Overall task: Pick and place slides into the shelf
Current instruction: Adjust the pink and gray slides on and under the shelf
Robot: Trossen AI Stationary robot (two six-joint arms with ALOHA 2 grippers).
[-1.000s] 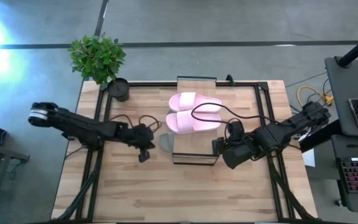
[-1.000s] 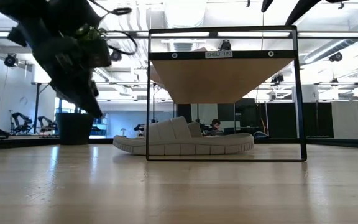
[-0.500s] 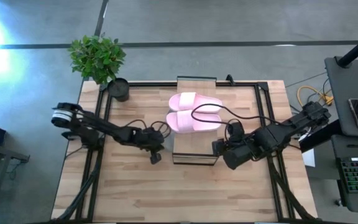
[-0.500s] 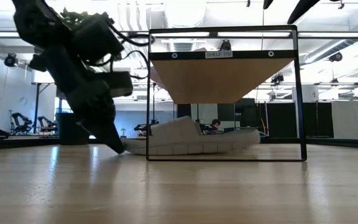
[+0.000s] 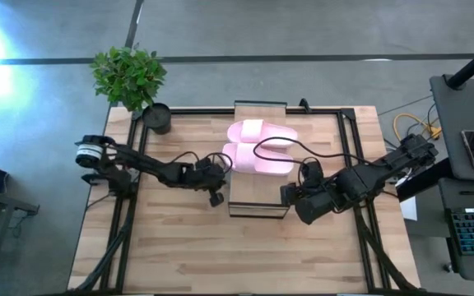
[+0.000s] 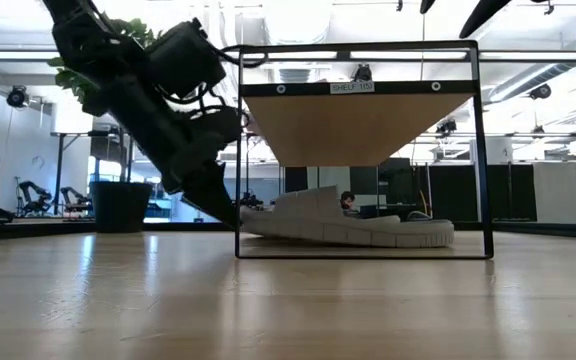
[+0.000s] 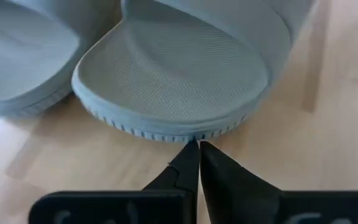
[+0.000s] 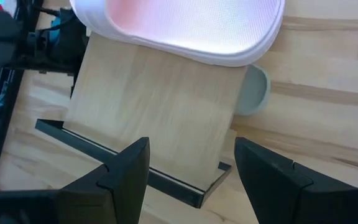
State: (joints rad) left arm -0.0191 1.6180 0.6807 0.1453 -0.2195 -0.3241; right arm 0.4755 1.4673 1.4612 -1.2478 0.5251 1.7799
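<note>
Two pale pink slides [image 5: 257,148] lie side by side on the plank top of the shelf [image 5: 257,201]. A grey-green slide [image 6: 353,225] lies sole-down on the table under the shelf, and a second grey-green slide [image 7: 23,56] lies beside it. My left gripper [image 7: 199,146], shut, sits at the shelf's left end [image 6: 218,205], low against the first slide. My right gripper [image 8: 191,162] hangs open above the shelf's top near its right end, holding nothing. One pink slide's end [image 8: 185,25] shows beyond its fingers. My left gripper pushes with its shut fingertips against the ribbed sole rim at the grey-green slide's rounded end [image 7: 185,134], the end toward the table's left. The fingers slant down from the table's left, in line with the slide's length. The slide lies on the table under the shelf.
A potted plant [image 5: 130,78] and a dark pot [image 5: 157,117] stand at the table's far left corner. A black cable [image 5: 282,148] loops over the pink slides. The shelf's thin black frame [image 6: 238,150] stands just beside my left gripper. Bare wooden tabletop [image 5: 220,255] lies on the near side.
My left gripper has come down and moved toward the table's right, up to the shelf's left end, staying shut. It has slid the grey-green slide along the table to the right, so that the slide's right end now sticks out from under the shelf.
</note>
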